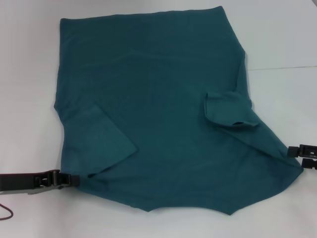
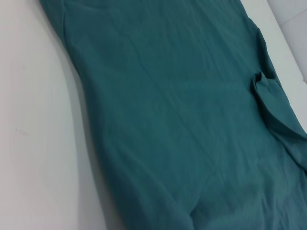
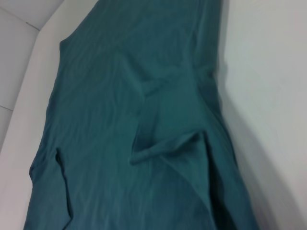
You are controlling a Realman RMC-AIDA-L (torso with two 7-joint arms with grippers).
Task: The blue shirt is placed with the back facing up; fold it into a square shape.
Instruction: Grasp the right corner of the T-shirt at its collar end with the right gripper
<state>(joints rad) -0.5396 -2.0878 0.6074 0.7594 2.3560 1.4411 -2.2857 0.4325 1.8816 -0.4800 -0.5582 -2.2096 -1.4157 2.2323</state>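
The blue shirt [image 1: 158, 114] lies spread on the white table, plain side up, with both sleeves folded inward onto the body. Its near edge is pulled out to a point at each side. My left gripper [image 1: 68, 179] lies low at the near-left point and looks shut on the shirt's corner. My right gripper [image 1: 300, 157] is at the near-right point, at the picture's edge, and is open. The left wrist view shows the shirt [image 2: 182, 115] stretching away, and so does the right wrist view [image 3: 134, 120]; neither shows fingers.
The white table [image 1: 29, 74] surrounds the shirt on all sides. A seam in the surface [image 1: 282, 67] runs along the far right. A thin dark cable [image 1: 6, 213] lies at the near-left edge.
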